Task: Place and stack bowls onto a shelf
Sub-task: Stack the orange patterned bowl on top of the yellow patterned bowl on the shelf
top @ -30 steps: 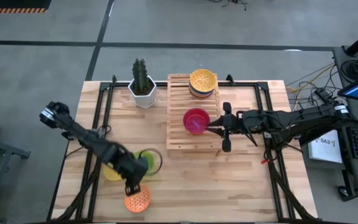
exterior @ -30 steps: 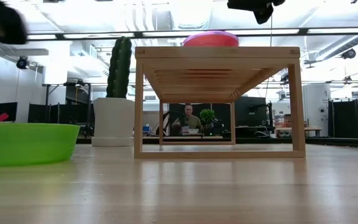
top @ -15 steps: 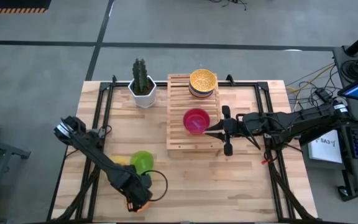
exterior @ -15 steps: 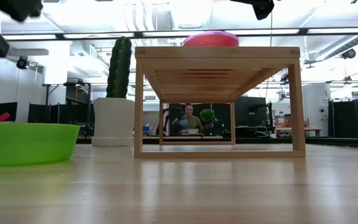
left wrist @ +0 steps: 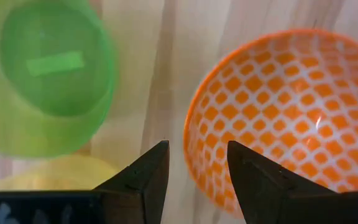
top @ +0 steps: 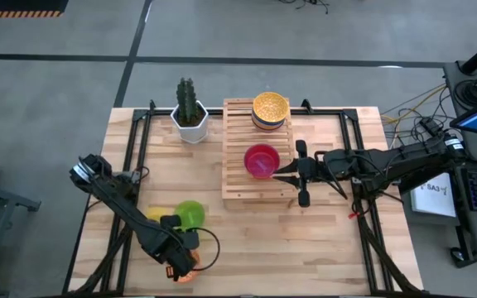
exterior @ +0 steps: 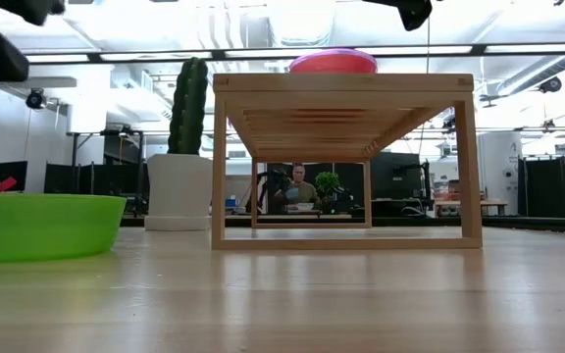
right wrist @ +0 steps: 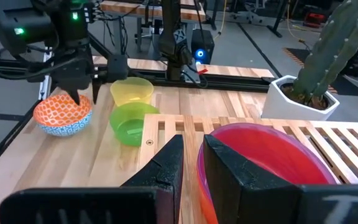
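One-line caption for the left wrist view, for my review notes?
Left gripper open above the rim of the orange lattice bowl, green bowl and yellow bowl beside it.

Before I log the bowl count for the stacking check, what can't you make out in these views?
- Orange lattice bowl, high view: mostly hidden under the left gripper.
- Stack under the yellow patterned bowl on the shelf, high view: the top bowl covers the rest, count unclear.
- Yellow bowl, left wrist view: cut off by the gripper's fingers.

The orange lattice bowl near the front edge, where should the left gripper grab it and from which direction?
Probably by its rim, from straight above. The orange lattice bowl sits upright and open, so its thin wall fits between the fingers. The left gripper hangs open over the rim section nearest the green bowl.
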